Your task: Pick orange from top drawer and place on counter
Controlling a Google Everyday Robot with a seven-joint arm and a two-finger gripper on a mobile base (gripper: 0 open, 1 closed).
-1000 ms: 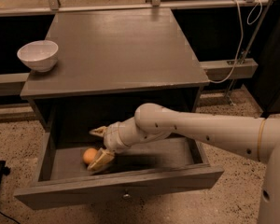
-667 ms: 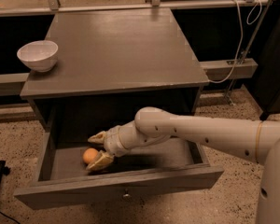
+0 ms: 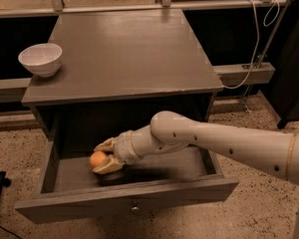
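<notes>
- In the camera view, we see the tabletop point(image 3: 129, 54), a flat grey wooden surface on the cabinet.
- A white bowl point(image 3: 40, 59) stands upright at the tabletop's left edge, closer to the front-left corner than to the back one.
- Below the front edge of the tabletop, the top drawer point(image 3: 124, 200) is pulled well out, with its small round knob point(image 3: 134, 208) centred on the front panel.
- The robot's pale arm point(image 3: 214, 141) comes in from the right, crosses over the drawer's right wall and slants down into the drawer.
- The claw point(image 3: 101, 157) sits low inside the drawer, in its left half, out beyond the tabletop's front edge and toward the front-left corner's side.
- We see the claw pinching the orange point(image 3: 96, 159): one finger lies above the fruit and one below, and both appear to touch its skin.
- The orange is inside the drawer, at or just over the drawer floor; we cannot tell whether it rests on it.
- A light cable point(image 3: 249, 68) hangs beyond the tabletop's right edge.
</notes>
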